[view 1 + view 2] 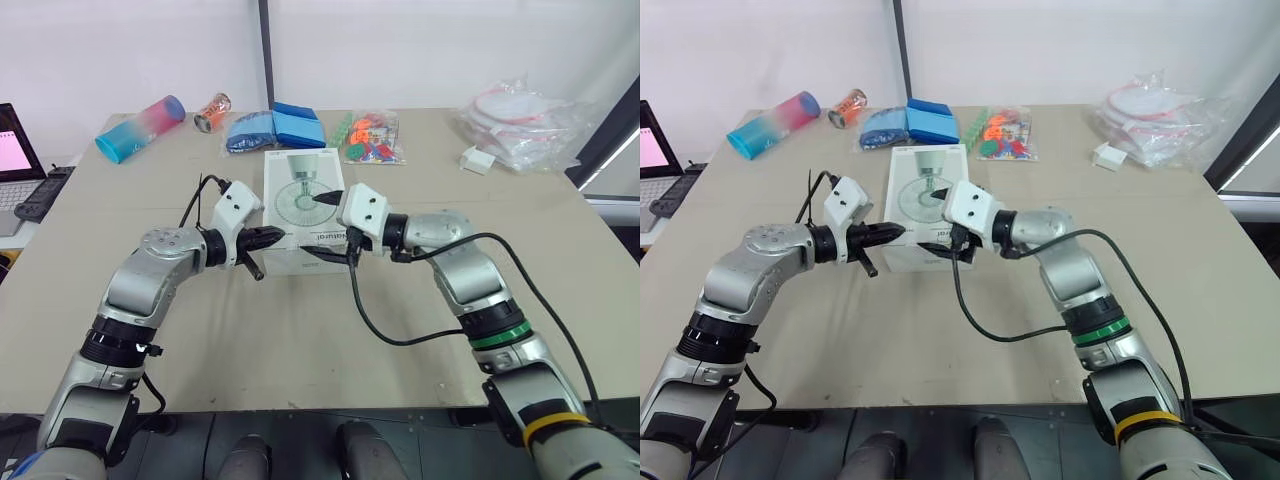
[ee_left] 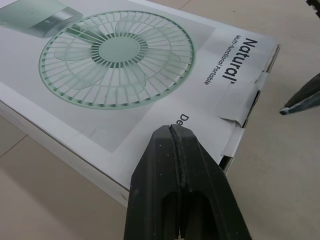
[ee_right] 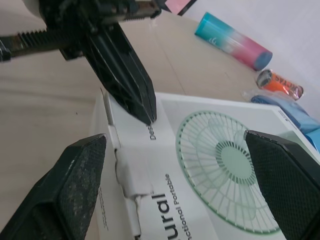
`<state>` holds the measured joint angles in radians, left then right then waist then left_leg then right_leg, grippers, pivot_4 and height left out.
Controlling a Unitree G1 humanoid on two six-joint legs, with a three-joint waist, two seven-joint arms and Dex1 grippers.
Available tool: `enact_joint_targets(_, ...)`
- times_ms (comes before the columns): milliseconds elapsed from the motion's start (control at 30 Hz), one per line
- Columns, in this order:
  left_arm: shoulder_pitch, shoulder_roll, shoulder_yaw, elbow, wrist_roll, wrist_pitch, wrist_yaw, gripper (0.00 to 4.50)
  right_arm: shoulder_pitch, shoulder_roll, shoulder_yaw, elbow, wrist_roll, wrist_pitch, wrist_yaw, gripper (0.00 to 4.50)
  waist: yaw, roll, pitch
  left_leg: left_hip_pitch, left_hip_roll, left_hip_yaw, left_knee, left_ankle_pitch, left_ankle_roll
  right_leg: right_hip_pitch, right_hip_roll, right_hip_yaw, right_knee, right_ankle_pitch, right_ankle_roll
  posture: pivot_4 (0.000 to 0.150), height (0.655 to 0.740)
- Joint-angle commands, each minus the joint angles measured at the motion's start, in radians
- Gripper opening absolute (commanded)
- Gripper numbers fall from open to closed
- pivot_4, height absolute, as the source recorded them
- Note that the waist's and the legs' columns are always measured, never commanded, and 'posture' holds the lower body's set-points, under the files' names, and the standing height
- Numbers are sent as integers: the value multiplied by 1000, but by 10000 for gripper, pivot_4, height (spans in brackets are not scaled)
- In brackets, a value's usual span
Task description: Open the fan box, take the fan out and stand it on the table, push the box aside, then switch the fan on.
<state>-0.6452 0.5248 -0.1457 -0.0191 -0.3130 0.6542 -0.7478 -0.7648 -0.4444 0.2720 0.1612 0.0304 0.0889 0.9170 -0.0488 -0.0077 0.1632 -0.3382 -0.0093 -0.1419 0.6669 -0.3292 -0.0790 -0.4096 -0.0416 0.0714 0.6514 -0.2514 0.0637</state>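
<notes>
White carton: the fan box lay flat on the table, printed face up, midway between the left and right edges and nearer the far edge.
Handling: I judged it light and thin-walled, stiff along its folds but easy to dent on the broad face. The glossy print would probably slip under hard fingers.
Where to hold: the end flap, on the end facing the near edge, looked creased and partly lifted. I reckoned that was the spot to pinch, with the other arm steadying a long side.
Left gripper: jaws pressed together, tip at the box's top face by that flap; I couldn't confirm contact.
Right gripper: jaws wide apart, spanning the same end and gripping nothing.
Surface: beige, matte and flat, with bare tabletop toward the near and right edges for sliding the box aside.
Room: a pink-and-blue bottle, an orange can, blue packs and a bag of coloured pieces lined the far edge. Clear plastic bags sat at the far right corner, and a laptop lay beyond the left edge.
</notes>
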Motion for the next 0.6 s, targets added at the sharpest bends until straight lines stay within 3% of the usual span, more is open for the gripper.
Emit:
enact_joint_targets(33, -1, 5, 13, 28, 27, 9, 18, 592, -42, -11, 5, 3, -38, -61, 4, 45000, 0, 0, 0, 0, 0, 0, 0, 0, 0, 0, 0, 0, 0, 0, 0, 1500, 7400)
enact_joint_targets(600, 3, -6, 8, 27, 25, 2, 35, 592, -48, -2, 23, 26, -126, -116, 5, 45000, 0, 0, 0, 0, 0, 0, 0, 0, 0, 0, 0, 0, 0, 0, 0, 1500, 7400)
